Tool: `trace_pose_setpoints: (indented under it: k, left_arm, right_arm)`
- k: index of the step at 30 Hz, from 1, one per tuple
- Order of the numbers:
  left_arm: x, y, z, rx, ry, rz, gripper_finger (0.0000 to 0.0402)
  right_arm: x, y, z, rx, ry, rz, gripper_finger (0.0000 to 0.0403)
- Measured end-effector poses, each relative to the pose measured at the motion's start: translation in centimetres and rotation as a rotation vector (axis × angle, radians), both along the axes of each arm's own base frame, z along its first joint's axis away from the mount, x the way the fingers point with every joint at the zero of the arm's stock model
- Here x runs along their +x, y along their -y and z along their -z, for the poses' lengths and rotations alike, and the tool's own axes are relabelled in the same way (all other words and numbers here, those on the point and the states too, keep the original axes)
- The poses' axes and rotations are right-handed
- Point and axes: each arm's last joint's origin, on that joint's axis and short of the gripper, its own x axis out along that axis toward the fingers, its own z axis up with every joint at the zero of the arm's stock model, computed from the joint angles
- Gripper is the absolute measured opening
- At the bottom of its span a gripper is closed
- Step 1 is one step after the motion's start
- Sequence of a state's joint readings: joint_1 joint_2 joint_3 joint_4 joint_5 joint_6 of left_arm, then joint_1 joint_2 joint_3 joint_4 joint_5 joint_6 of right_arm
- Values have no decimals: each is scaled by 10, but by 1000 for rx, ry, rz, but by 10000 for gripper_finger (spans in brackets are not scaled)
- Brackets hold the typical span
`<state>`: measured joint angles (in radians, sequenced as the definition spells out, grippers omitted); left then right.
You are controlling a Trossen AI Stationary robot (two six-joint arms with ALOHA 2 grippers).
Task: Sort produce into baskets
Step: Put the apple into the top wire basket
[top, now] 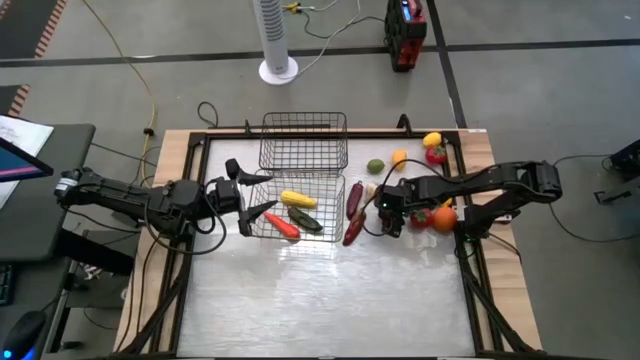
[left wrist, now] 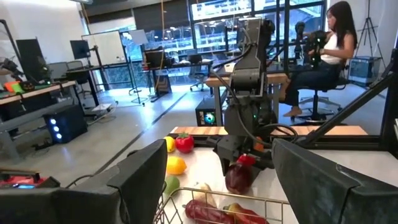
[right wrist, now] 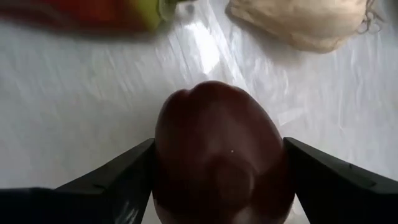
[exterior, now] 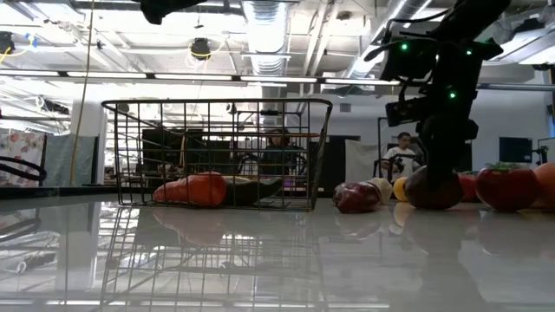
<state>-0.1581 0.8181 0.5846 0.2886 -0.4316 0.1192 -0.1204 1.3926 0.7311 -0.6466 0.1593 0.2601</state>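
Two black wire baskets stand mid-table. The far one [top: 304,140] holds nothing that shows. The near one [top: 296,206] holds yellow corn [top: 298,199], an orange carrot [top: 281,226] and a green long vegetable [top: 307,222]. My right gripper [right wrist: 219,146] is right of the near basket and closing on a dark red round fruit [exterior: 434,189]. My left gripper [top: 266,192] is open and empty over the near basket's left side. Two dark red long vegetables [top: 354,214] lie on the table between the basket and my right gripper. My right gripper has the dark red fruit between its two fingers, which come from above and point down. The fruit sits below the fingers at table height; whether its underside [exterior: 434,206] rests on the table I cannot tell.
More produce lies at the right: a tomato [top: 422,217], an orange fruit [top: 444,219], a green fruit [top: 375,166], yellow fruits [top: 399,157], a red one [top: 437,155] and a pale bulb [top: 370,188]. A person sits beyond the table [left wrist: 323,56].
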Motion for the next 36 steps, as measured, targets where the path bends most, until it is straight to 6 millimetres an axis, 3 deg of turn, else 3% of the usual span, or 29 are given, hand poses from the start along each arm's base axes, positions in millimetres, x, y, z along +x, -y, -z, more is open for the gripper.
trace_pose_setpoints:
  k: [7,14,19,24,29,36]
  left_arm:
    - [0,0,0,3,0,-1,279]
    - [0,-3,-3,-1,25,-19,279]
    - [0,-8,-3,-17,30,-105,279]
    - [-1,-9,-3,-35,35,-134,279]
    - [-1,-9,-3,-23,37,-135,279]
    - [-1,-10,-6,-3,54,-146,279]
  right_arm:
    - [2,0,-5,-16,-16,-46,342]
    - [25,10,-59,-256,23,-87,343]
    - [51,27,-97,-403,267,-85,349]
    - [64,49,-120,-521,468,-56,349]
    - [75,69,-128,-545,635,-44,349]
    - [115,95,-108,-536,620,-68,351]
